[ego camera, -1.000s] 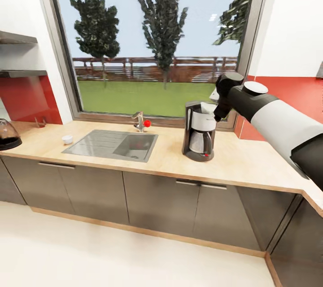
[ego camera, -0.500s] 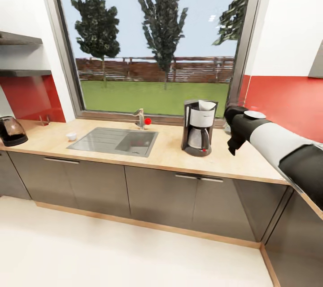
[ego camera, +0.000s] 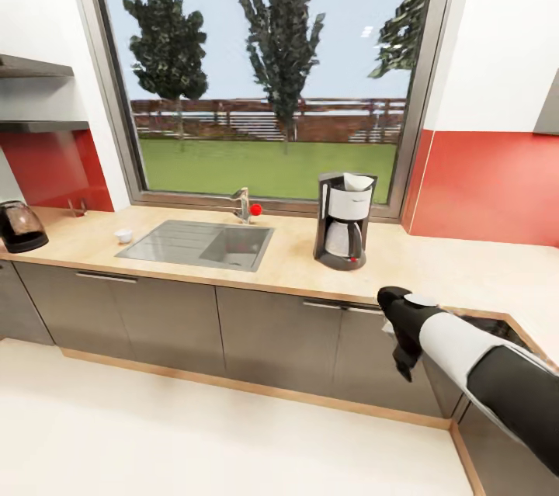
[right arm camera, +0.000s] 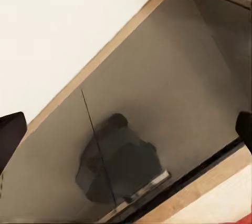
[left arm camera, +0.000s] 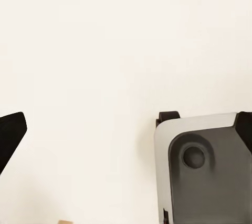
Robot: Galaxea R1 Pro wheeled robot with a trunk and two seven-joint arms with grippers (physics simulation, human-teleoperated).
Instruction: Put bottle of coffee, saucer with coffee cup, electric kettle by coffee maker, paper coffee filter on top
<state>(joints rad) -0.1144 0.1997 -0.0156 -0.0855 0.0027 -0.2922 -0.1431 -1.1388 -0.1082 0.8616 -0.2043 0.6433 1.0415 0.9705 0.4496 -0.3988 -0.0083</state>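
The coffee maker (ego camera: 345,221) stands on the countertop (ego camera: 435,267) right of the sink, and the white paper coffee filter (ego camera: 359,182) sits in its top. Far left on the counter is the electric kettle (ego camera: 19,226). A small white coffee cup (ego camera: 123,235) rests left of the sink. Two thin kitchen shelf slabs (ego camera: 35,126) hang on the left wall. The bottle of coffee and the saucer are out of view. My right gripper (ego camera: 405,362) hangs open below the counter edge, fingers down, facing a cabinet front (right arm camera: 157,87). My left gripper (left arm camera: 126,134) is open over the floor.
A steel sink (ego camera: 198,244) with a red-knobbed tap (ego camera: 245,206) lies under the big window. Grey cabinet fronts (ego camera: 272,333) run below the worktop, which turns a corner at the right (ego camera: 512,317). Part of my grey base (left arm camera: 205,171) is beside the left gripper.
My right arm has dropped from beside the coffee maker to below the counter edge, leaving the filter on the maker. The camera drew back over the first half second.
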